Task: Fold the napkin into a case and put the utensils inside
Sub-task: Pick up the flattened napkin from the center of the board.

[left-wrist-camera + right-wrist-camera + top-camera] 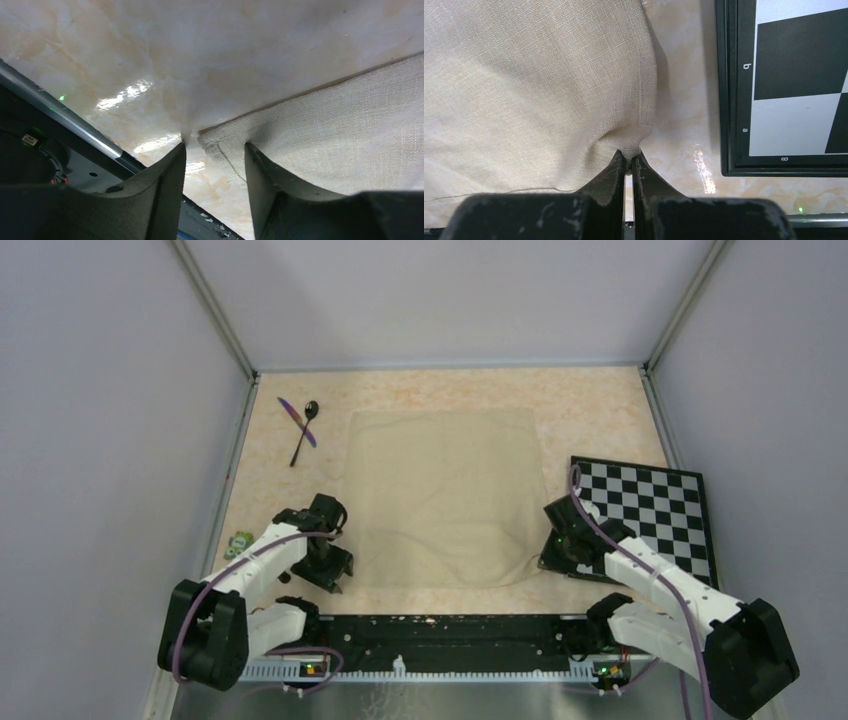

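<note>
Mottled tabletop (600, 410): spoon (298, 450), bowl pointing far, crosses knife (290, 412) near napkin (440, 490).

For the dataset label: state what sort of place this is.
Probably a robotics lab test cell: plain grey enclosure walls, a black-and-white checkerboard beside the napkin, and two robot arms bolted at the near edge of the marbled table.

Napkin (445, 495) plain beige-tan; tabletop (440, 390) mottled cream w/ peach. Checkerboard (650, 515) blk & wht squares. Spoon (311, 409) blk, knife (286, 407) purple.
</note>
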Robot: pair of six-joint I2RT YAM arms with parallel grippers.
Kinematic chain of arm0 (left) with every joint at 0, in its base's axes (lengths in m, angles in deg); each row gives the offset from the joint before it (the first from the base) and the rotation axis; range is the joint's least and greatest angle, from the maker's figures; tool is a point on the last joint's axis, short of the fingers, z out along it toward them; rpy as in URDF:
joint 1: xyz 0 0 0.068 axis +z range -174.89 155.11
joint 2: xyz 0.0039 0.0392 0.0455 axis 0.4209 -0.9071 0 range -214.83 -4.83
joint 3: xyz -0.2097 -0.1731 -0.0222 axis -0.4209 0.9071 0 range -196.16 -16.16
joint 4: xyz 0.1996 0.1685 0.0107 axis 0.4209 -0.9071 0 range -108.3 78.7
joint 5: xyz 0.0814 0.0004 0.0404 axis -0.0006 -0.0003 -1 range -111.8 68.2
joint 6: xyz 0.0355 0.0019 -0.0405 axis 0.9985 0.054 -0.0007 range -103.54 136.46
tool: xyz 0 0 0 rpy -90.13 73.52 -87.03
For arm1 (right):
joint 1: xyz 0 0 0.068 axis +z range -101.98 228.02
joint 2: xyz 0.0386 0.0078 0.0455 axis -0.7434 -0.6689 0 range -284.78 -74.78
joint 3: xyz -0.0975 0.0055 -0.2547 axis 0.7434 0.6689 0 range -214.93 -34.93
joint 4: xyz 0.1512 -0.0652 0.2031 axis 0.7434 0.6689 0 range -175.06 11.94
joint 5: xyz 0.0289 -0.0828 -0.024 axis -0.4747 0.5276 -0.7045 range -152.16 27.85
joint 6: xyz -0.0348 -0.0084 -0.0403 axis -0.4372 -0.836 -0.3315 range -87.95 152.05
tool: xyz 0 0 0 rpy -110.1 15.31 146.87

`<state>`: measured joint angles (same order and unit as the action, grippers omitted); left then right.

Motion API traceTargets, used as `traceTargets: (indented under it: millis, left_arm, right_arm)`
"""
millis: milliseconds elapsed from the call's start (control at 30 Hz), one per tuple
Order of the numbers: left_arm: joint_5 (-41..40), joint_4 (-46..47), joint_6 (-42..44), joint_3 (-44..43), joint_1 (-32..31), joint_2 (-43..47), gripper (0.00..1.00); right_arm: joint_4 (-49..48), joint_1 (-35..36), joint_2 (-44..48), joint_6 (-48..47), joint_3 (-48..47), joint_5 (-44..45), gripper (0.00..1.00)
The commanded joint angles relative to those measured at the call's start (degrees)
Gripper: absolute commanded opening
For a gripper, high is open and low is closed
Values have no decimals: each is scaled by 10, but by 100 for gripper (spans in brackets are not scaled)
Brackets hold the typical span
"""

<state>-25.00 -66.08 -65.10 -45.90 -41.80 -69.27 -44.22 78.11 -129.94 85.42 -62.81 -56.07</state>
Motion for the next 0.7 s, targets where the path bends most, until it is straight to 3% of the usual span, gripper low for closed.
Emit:
traceTargets:
  millis: [0,133,233,333,467,667]
  left_arm:
    - [-45,47,7,22,1,-37,50]
    - [-57,93,27,39,4,-33,22]
    - [-57,122,51,49,7,-8,8]
    - [-74,114,83,27,9,31,1]
    - [-88,86,138,-46,12,106,0]
    - [-88,84,246,-228,14,224,0]
  right_arm:
    - [11,-4,21,15,-25,17,0]
    - [21,-4,22,19,-32,26,0]
    - [19,-4,20,18,-36,21,0]
    - [3,-4,17,-4,-51,2,0]
    - [-19,-4,34,-53,-90,-16,0]
    - [-7,-4,90,-167,-251,5,0]
